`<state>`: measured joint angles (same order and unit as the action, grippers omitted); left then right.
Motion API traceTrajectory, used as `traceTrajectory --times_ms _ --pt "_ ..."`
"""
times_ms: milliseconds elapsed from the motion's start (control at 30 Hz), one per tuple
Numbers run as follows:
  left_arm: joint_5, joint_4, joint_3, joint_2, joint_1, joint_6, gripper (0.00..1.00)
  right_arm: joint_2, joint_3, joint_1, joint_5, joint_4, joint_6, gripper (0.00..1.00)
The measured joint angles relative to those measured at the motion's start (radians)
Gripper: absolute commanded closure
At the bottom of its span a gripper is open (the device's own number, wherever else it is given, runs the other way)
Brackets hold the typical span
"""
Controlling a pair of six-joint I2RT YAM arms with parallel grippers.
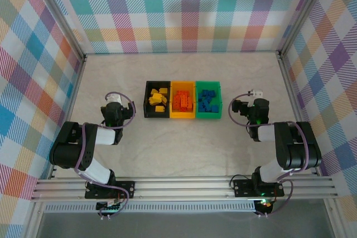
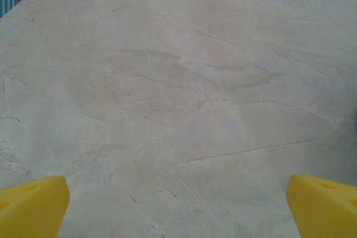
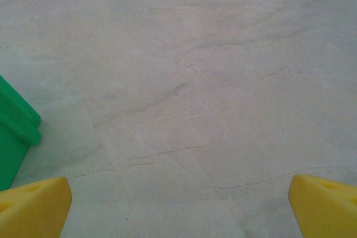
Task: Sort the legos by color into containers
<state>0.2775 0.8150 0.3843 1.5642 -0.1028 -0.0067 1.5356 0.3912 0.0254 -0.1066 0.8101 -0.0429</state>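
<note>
high rear overview, wrist views close over the table (image 1: 184, 143)

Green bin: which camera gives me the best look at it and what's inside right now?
The top external view. It shows the whole green bin from above, open top facing the camera, with the blue legos inside. The right wrist view catches just one corner of it at the left edge, its contents hidden.
</note>
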Motion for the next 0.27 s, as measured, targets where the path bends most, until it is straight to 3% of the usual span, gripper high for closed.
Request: traceTrajectory --times_ms 267 --pt "0.0 0.0 0.0 0.0 0.0 0.0 0.0 0.0 0.0 0.0 0.004 0.006 0.0 0.0"
